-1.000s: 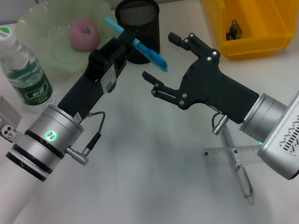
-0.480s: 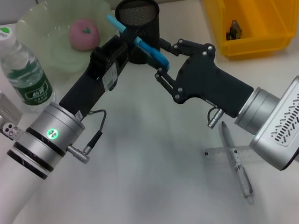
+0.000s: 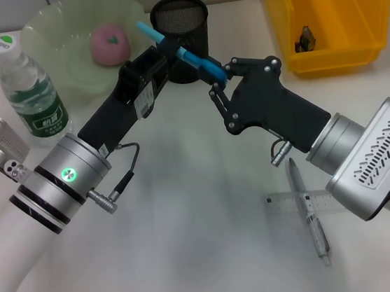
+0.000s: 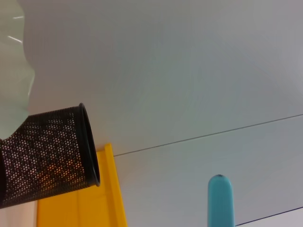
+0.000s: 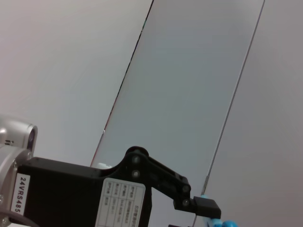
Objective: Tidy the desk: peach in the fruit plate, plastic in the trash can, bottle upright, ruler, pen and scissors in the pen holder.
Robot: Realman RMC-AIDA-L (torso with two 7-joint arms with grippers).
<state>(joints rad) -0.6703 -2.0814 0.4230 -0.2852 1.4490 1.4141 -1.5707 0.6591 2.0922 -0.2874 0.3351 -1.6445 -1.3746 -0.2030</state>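
Note:
The blue scissors [image 3: 183,52] hang slanted in the air just in front of the black mesh pen holder [image 3: 179,17]. My left gripper [image 3: 168,50] is shut on their middle. My right gripper [image 3: 217,78] has come in from the right and is shut on their lower end. The scissors' tip [image 4: 220,201] also shows in the left wrist view beside the pen holder [image 4: 47,156]. The peach [image 3: 109,43] lies in the fruit plate [image 3: 48,29]. The bottle [image 3: 30,94] stands upright at the far left. The pen [image 3: 308,210] lies across the ruler [image 3: 280,203] on the desk's front right.
The yellow trash can [image 3: 329,25] stands at the back right with a small dark item [image 3: 306,38] inside. Both white and silver arms cross the middle of the white desk [image 3: 192,245]. In the right wrist view the left arm's gripper body [image 5: 118,194] fills the lower part.
My right gripper swung in from an open stance, reached the scissors' lower end and shut on it. The scissors stayed at about the same height. The left arm hardly moved.

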